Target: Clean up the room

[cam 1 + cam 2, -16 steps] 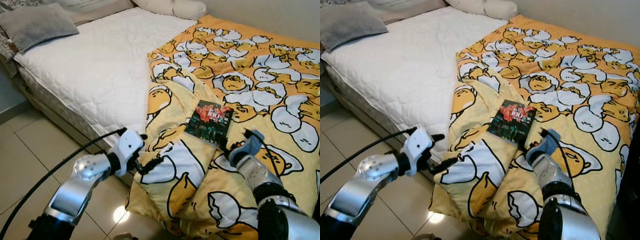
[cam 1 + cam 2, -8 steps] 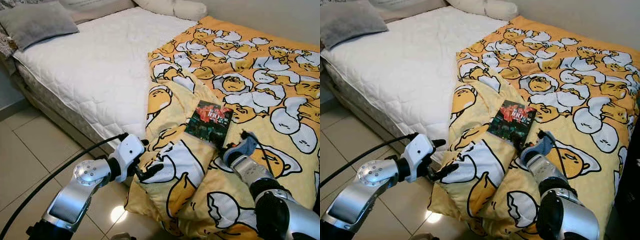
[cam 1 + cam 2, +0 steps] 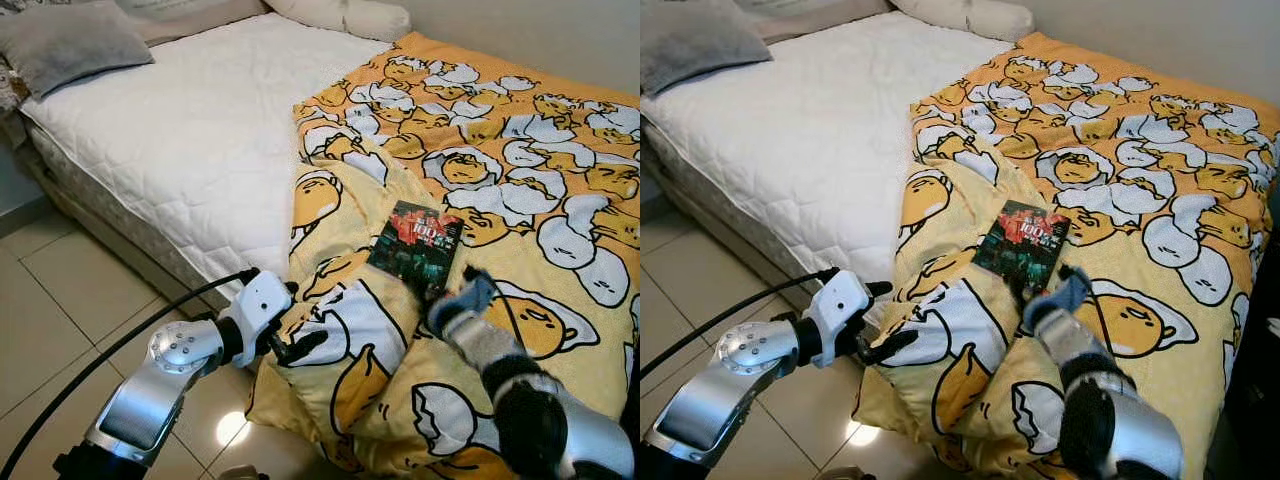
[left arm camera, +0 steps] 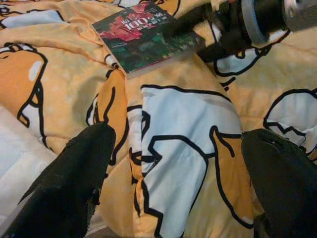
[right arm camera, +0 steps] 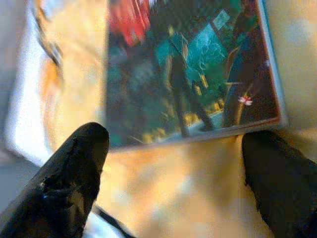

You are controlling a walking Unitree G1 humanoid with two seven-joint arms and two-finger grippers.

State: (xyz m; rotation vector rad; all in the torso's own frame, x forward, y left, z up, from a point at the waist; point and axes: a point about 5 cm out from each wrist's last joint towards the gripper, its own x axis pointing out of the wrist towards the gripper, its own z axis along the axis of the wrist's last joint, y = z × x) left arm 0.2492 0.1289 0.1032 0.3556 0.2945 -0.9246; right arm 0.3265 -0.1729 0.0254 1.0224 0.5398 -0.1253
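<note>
Right gripper (image 5: 171, 163) spread wide, just near of book (image 3: 415, 240): dark glossy cover, red title. Lying flat on yellow duvet (image 3: 520, 170); white mattress (image 3: 190, 120) left; tiled floor (image 3: 50, 310).

The book (image 3: 417, 244) lies flat on the rumpled duvet (image 3: 520, 170), open from above. Duvet folds rise beside its near edge, where the spread-fingered right gripper (image 5: 173, 173) reaches.
</note>
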